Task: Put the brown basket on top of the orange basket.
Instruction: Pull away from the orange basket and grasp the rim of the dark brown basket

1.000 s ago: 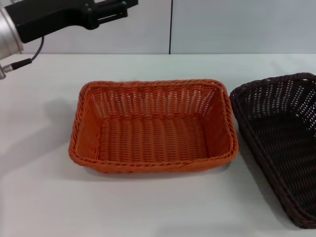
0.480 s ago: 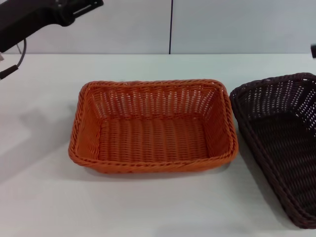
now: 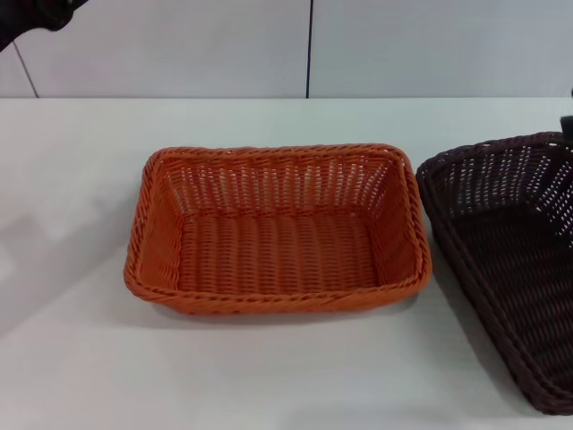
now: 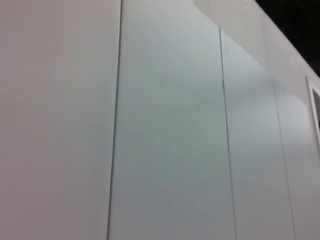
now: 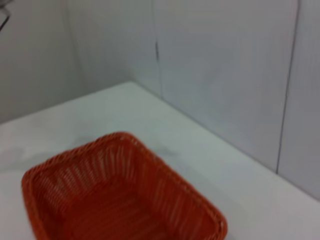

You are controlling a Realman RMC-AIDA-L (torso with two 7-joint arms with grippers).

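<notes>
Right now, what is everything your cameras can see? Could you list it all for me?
orange basket: one, bright orange, woven, empty, middle of the table, resting flat.
brown basket: one, dark brown, woven, to the robot's right of the orange one, partly cut off by the head view's edge, a small gap between the two rims.
table: one, white, under both baskets.
wall: white panels with dark seams, behind the table; it fills the left wrist view.
left arm: a dark part at the head view's top left corner, high above the table; its gripper is not in view.
right arm: a dark sliver at the head view's right edge, above the brown basket's far rim; its gripper is not in view.
</notes>
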